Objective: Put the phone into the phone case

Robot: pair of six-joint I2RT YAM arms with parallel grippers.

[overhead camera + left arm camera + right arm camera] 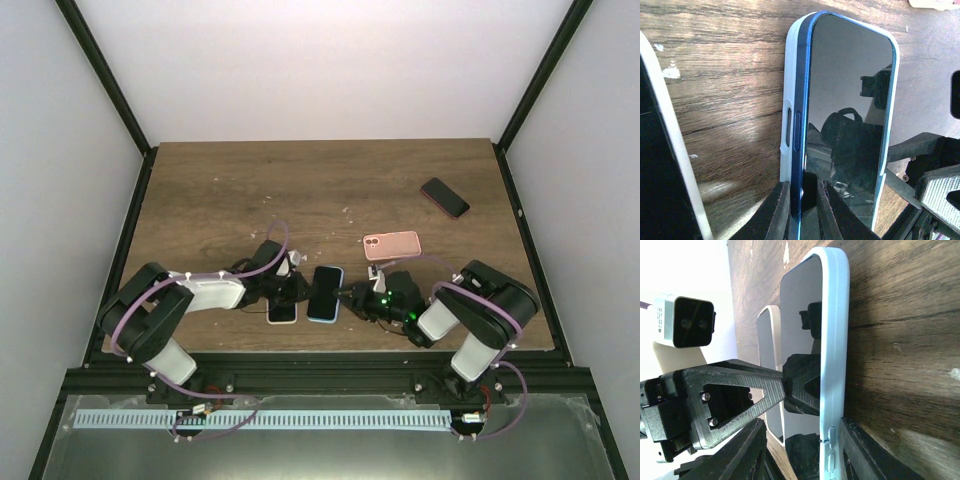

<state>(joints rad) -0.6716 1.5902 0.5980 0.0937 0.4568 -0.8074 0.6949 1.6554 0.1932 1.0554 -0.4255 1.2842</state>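
On the table [250, 180], left fingers [775, 215] pinching phone [850, 100] edge, right fingers [867, 455] straddling phone case [835, 340], grip unclear.

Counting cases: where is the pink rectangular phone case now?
Top view: the pink rectangular phone case lies right of centre, just beyond the right tool.

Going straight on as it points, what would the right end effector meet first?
The phone in its case, whose edge lies between the right end effector's open fingers. Beyond, probably the left end effector, clamped on the opposite edge.
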